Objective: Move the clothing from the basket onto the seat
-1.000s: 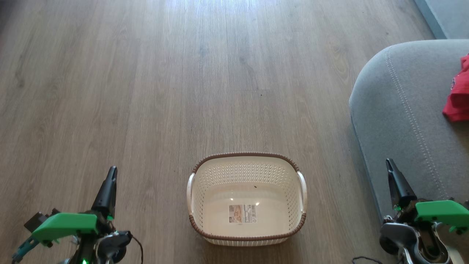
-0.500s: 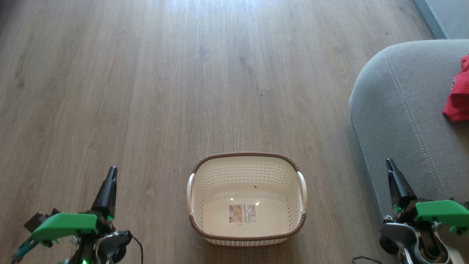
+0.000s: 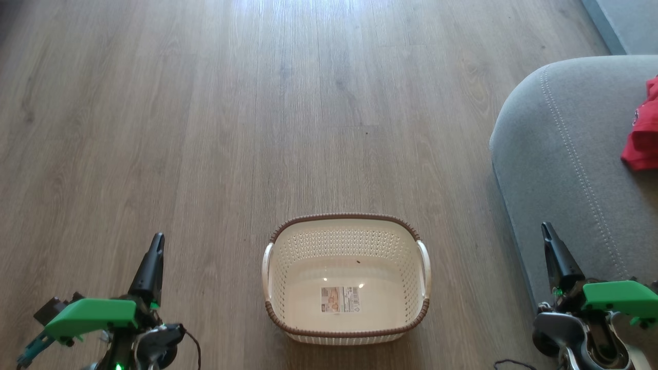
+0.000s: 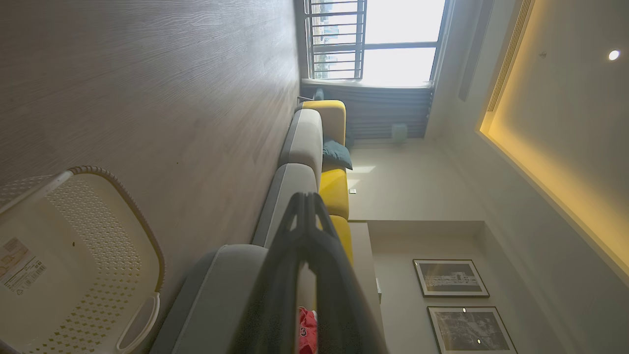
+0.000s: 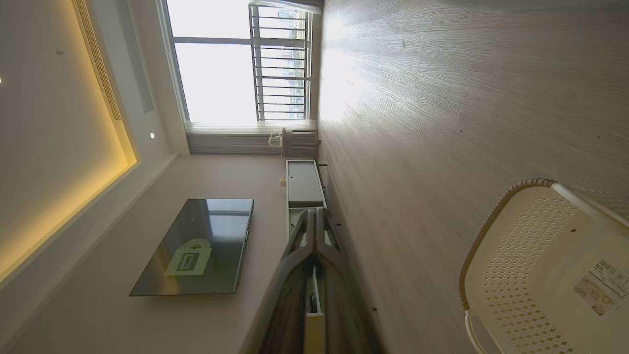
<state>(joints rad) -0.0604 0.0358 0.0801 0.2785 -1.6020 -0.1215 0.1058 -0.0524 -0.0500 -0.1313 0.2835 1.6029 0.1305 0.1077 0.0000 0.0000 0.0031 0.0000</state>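
Observation:
The cream basket (image 3: pixel 347 226) stands on the wood floor in the lower middle of the head view, holding just its label sticker (image 3: pixel 340 299). Red clothing (image 3: pixel 642 133) with a small round emblem lies on the grey seat (image 3: pixel 565 154) at the right edge. My left gripper (image 3: pixel 157 240) sits shut at the lower left, well left of the basket. At the lower right my right gripper (image 3: pixel 546 228) is shut too, over the seat's front edge. The left wrist view shows the basket (image 4: pixel 147 255), the seat (image 4: pixel 206 290) and a bit of red clothing (image 4: pixel 307 329) behind the shut fingertips (image 4: pixel 305 196).
Bare wood floor (image 3: pixel 257 103) stretches ahead and to the left. A second grey cushion (image 3: pixel 622 20) shows at the top right. The right wrist view takes in the basket (image 5: pixel 491 236), a television (image 5: pixel 196 246), a low cabinet (image 5: pixel 302 184) and a window (image 5: pixel 236 64).

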